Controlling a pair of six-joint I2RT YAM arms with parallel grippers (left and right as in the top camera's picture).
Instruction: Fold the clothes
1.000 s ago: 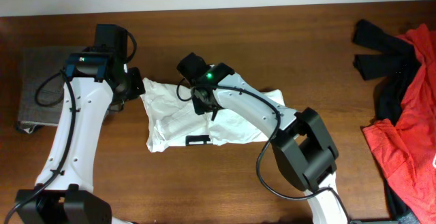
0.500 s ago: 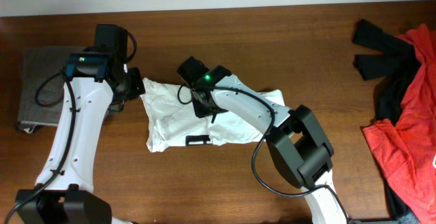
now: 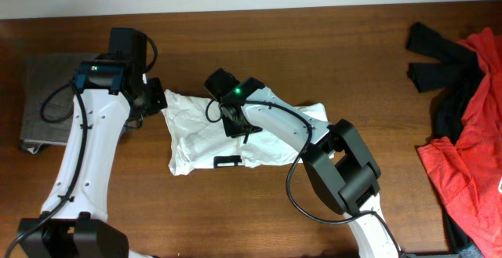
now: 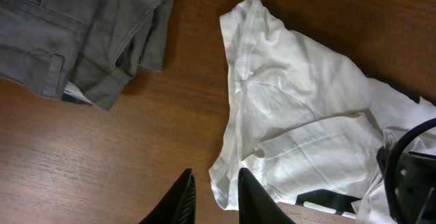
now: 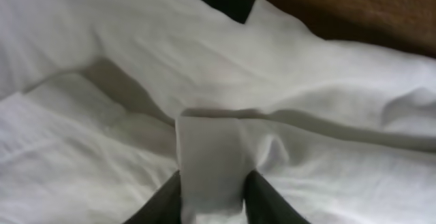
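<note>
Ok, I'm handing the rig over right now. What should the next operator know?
Right gripper: jaws closing on a fold of the white shirt, mid-table.
Left gripper: jaws narrowly apart, empty, at the shirt's left edge.
Done, it seems: grey trousers, folded at the left end of the table.
Left: the shirt, crumpled and only partly folded; then the red and black clothes heaped at the right end.
</note>
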